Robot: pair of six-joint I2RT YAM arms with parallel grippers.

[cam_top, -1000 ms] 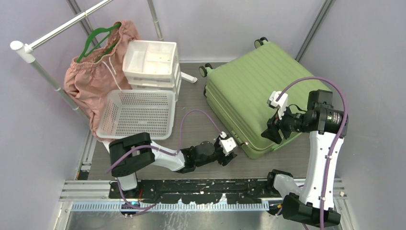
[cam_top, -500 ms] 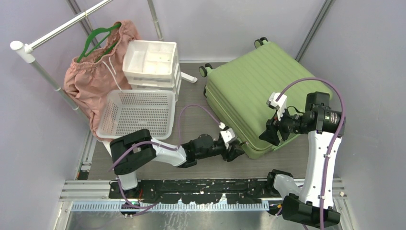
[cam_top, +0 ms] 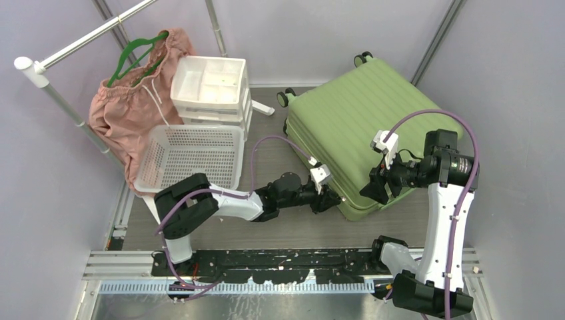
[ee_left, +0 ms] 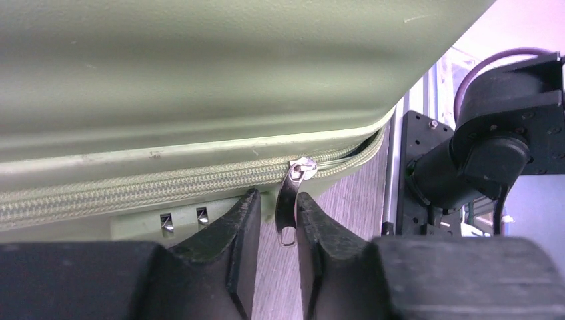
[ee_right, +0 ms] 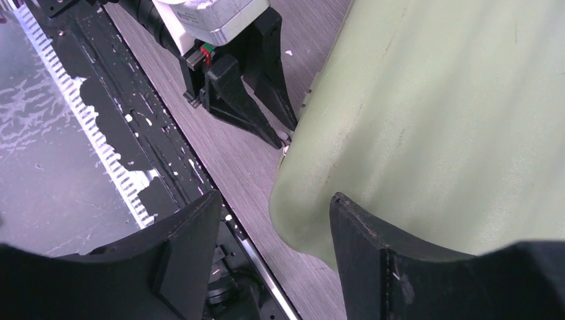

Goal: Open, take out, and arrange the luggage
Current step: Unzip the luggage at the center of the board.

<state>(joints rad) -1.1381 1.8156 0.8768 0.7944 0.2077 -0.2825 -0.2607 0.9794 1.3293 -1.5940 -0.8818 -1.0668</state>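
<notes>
So the light-green ribbed hard-shell suitcase (cam_top: pixel 346 127) is lying flat on its wide face on the grey wood-grain table (cam_top: pixel 333 230), partly unzipped, ribbed shell up. The left gripper (cam_top: pixel 331 202) is down low at the suitcase's near-left edge, close to the near corner, so the case sits just beyond and above its fingers. In the left wrist view the green woven zipper (ee_left: pixel 133 190) runs across right in front of it. The silver metal zipper pull (ee_left: pixel 290 200) hangs between the two black fingers (ee_left: pixel 243 227). The jaws are narrow around it, but there's a sliver of gap on one side, so I wouldn't call it pinched. The right gripper (cam_top: pixel 373 187) hovers over that same near corner from the other side, jaws wide and holding nothing. The rounded corner of the shell shows between its fingers in the right wrist view, and I can't tell if one finger touches the shell. Direction-wise, the long axis runs diagonally from far left to near right seen from above. The small dark wheels (cam_top: pixel 363 59) are at the far end facing the back wall, and the plain end is toward the right arm. A white perforated plastic basket (cam_top: pixel 190 157) sits left of the suitcase, well apart. A white stacked drawer unit (cam_top: pixel 210 83) stands near the suitcase's wheel end, also on the left.
</notes>
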